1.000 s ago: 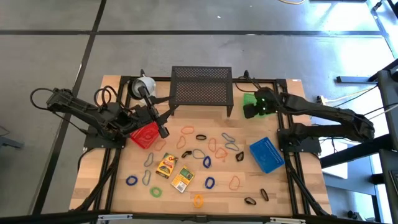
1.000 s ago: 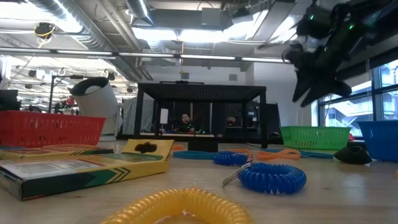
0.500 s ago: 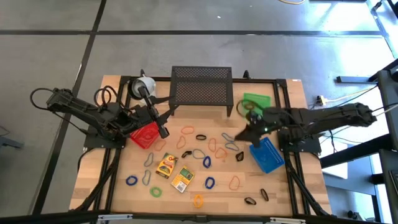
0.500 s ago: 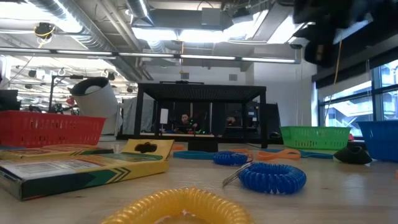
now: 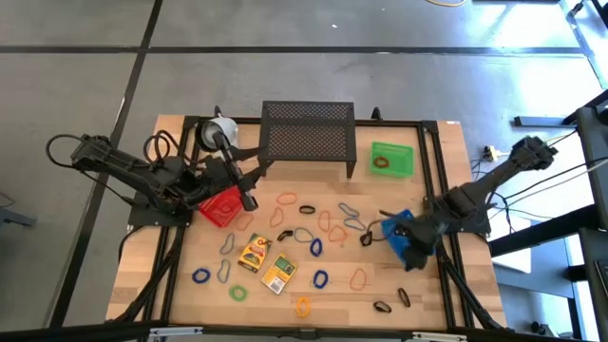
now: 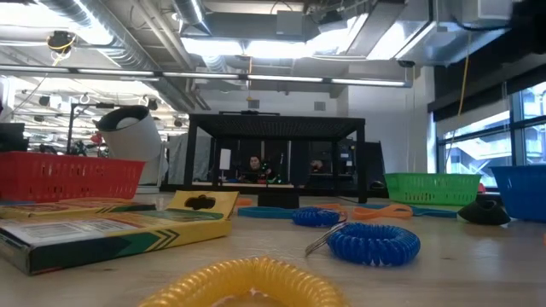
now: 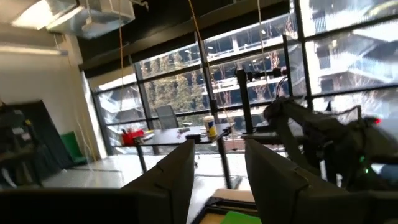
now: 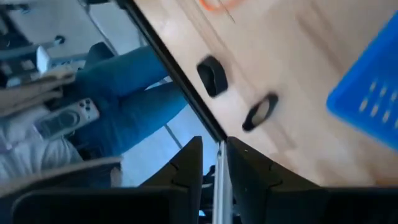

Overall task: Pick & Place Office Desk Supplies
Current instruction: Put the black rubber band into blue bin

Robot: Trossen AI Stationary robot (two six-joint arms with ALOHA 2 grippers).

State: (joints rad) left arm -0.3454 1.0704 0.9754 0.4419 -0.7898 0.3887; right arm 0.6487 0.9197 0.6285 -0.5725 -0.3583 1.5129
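Note:
Several small loops lie spread over the wooden table, among them an orange one (image 5: 286, 199), a black one (image 5: 306, 209), a blue one (image 5: 315, 247) and a yellow one (image 5: 302, 306). Two yellow packets (image 5: 253, 253) (image 5: 279, 273) lie flat at the middle. Two dark loops (image 5: 382, 307) (image 8: 212, 76) rest near the front right. My right gripper (image 5: 391, 226) (image 8: 215, 167) hangs tilted down over the blue bin's (image 5: 410, 239) left edge, fingers close together with a narrow empty gap. My left gripper (image 5: 249, 201) (image 7: 217, 180) stays raised over the red bin (image 5: 220, 205), open and empty.
A green bin (image 5: 391, 159) at the far right holds a dark loop (image 5: 381, 162). A black mesh shelf (image 5: 307, 133) and a white mug (image 5: 220, 129) stand at the far edge. A person in blue jeans (image 8: 124, 87) sits beyond the table's near edge.
My right gripper has swung from above the green bin toward the table's near edge and now hangs over the blue bin, turning as it went. A dark loop now shows in the green bin where the gripper had covered it.

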